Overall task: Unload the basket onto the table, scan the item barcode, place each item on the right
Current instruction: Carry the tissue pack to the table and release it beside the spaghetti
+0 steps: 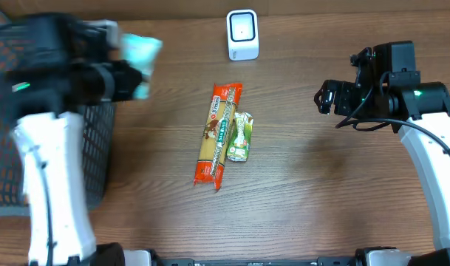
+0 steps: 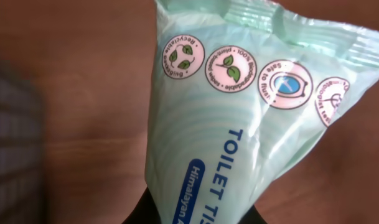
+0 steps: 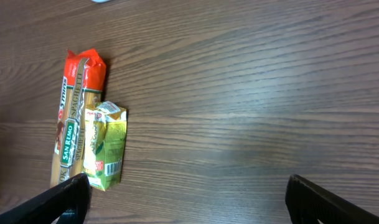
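**Wipes pack aloft at the far left, well short of the scanner**

Pinched tight in the left gripper (image 1: 134,75), by its lower end: the toilet tissue pack (image 1: 142,50), raised off the tabletop (image 1: 321,192) near the far left corner, beside the rim of the dark mesh basket (image 1: 99,162). Gripped at one end, probably to leave the printed faces free for reading. Showing the wrist camera only round logos and the product name; no barcode to be made out there, so impossible to say which face carries it.

Well apart from the white scanner (image 1: 242,35) at the middle of the far edge. Judging by that gap, not yet presented; likely needs carrying along the far edge and turning until the code meets the scanner's window.

Hovering over the right side of the tabletop: the right gripper (image 1: 326,97), jaws spread fully, holding nothing. Kept back, perhaps to leave the path clear.

Lying flat at the tabletop's centre: a spaghetti packet (image 1: 219,133) and, seemingly touching its right side, a small green carton (image 1: 240,138). Presumably waiting their turn.
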Available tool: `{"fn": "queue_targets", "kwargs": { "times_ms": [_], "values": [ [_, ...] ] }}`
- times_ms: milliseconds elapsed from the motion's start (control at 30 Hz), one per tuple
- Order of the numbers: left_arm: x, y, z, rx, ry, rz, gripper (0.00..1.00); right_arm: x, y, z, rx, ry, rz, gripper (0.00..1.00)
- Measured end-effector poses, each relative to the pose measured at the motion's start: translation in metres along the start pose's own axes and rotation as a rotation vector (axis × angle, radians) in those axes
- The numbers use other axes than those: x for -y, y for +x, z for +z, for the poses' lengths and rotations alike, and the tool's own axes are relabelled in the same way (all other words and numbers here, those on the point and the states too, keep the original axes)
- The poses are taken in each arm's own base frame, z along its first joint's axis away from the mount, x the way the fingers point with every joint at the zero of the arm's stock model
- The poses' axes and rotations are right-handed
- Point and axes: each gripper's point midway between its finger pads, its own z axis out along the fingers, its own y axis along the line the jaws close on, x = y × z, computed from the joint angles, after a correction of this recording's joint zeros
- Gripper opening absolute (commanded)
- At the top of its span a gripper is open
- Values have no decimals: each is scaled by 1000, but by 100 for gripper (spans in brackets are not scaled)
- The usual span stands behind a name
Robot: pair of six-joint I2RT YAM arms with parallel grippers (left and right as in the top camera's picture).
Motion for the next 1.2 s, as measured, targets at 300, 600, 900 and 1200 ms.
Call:
{"fn": "queue_targets", "kwargs": {
  "times_ms": [300, 600, 900, 1200],
  "values": [
    [30, 103, 150, -306, -121, 21, 4, 1, 3, 0, -12, 2, 3, 100],
    [5, 172, 229, -429, -273, -24, 4, 1, 3, 0, -11, 3, 3, 100],
    [-7, 173, 246, -414, -345, -111, 4, 1, 3, 0, -11, 3, 3, 100],
    [8, 177, 254, -451, -263, -140, 4, 1, 3, 0, -11, 3, 2, 100]
  ]
}}
